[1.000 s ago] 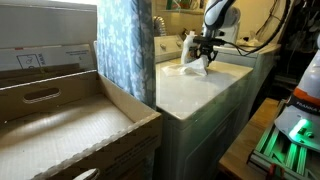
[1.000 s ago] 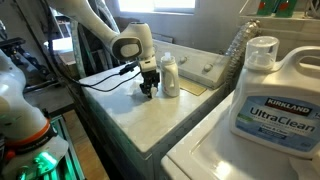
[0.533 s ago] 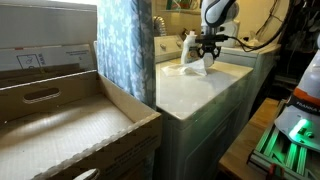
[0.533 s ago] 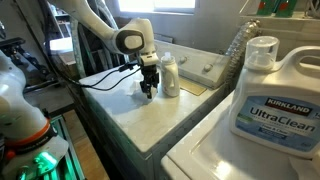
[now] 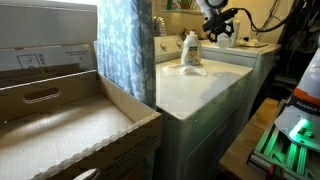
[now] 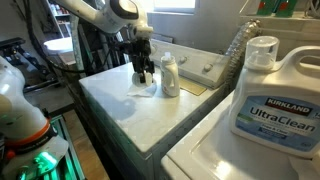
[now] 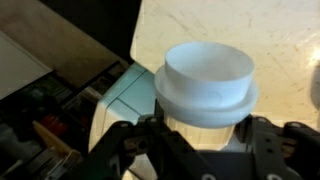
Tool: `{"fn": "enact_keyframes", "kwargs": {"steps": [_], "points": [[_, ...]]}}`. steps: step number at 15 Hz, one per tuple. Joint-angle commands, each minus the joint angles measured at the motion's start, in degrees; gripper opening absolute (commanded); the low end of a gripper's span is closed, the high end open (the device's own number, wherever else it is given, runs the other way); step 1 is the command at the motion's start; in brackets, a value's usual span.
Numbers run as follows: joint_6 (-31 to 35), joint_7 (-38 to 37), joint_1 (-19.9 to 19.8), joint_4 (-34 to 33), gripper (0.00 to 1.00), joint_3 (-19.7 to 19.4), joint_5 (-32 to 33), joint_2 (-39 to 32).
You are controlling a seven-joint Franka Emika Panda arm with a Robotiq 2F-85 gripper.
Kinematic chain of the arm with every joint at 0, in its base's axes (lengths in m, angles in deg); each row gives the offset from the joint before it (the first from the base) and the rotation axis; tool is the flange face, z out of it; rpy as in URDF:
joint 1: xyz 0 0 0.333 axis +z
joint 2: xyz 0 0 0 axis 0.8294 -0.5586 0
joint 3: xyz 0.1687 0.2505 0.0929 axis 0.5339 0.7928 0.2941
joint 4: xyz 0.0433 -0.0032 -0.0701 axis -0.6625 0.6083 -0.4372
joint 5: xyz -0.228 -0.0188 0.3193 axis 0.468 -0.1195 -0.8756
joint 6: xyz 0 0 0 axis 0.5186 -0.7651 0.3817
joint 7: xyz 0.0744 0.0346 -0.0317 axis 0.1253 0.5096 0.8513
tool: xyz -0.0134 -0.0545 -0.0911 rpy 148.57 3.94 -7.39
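My gripper [image 5: 217, 28] [image 6: 143, 66] hangs above the cream washer top [image 5: 205, 85] [image 6: 125, 110], lifted off it. In the wrist view the jaws [image 7: 205, 135] are shut on a white round cap with a flange [image 7: 207, 80], with a beige part under it. A small white bottle [image 5: 190, 48] [image 6: 170, 75] stands upright on the washer top beside the gripper. A white crumpled piece [image 5: 184, 70] [image 6: 140, 89] lies on the surface below the gripper.
A big Kirkland UltraClean detergent jug [image 6: 270, 100] stands close to the camera on the neighbouring machine. A white plastic bottle [image 6: 232, 48] stands behind. A large open cardboard box [image 5: 60, 120] and a blue curtain [image 5: 125, 45] flank the washer.
The gripper was low at the white piece on the washer top beside the bottle. It has risen and moved away from the surface with the white cap between its jaws.
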Motion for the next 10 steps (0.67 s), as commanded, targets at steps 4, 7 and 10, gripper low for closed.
{"fn": "enact_keyframes", "kwargs": {"steps": [4,7,10], "points": [[-2.16,1.33,3.62,-4.47,0.38,2.81,10.92,2.87],[-4.02,0.06,3.93,-5.71,0.63,3.20,10.67,1.47],[-6.50,-1.73,4.07,-6.49,0.38,4.30,14.55,1.11]]}}
